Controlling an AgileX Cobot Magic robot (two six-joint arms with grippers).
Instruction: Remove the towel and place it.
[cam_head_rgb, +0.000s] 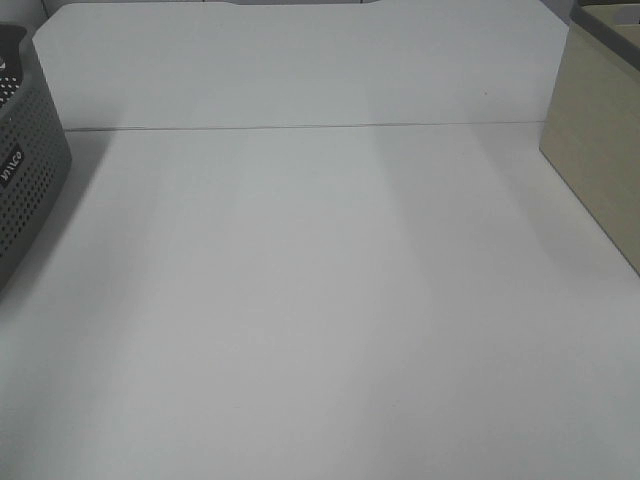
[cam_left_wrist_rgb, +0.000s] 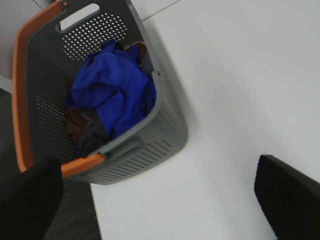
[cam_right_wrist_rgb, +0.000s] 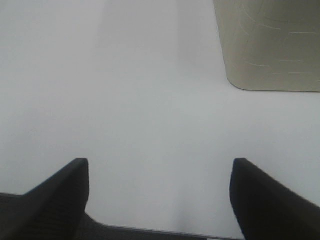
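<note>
The towel (cam_left_wrist_rgb: 112, 92) is royal blue and lies crumpled inside the grey perforated basket (cam_left_wrist_rgb: 165, 132) with an orange rim, seen in the left wrist view. My left gripper (cam_left_wrist_rgb: 160, 200) hangs open above the table beside the basket, apart from it, with nothing between its fingers. My right gripper (cam_right_wrist_rgb: 159, 197) is open over bare white table, also holding nothing. In the exterior high view only the basket's grey side (cam_head_rgb: 25, 170) shows at the left edge; the towel and both grippers are out of that view.
A beige box (cam_head_rgb: 600, 140) stands at the table's right edge, also seen as the beige box (cam_right_wrist_rgb: 270, 45) in the right wrist view. Dark cloth (cam_left_wrist_rgb: 85, 135) lies under the towel in the basket. White table (cam_head_rgb: 320, 300) spans the middle.
</note>
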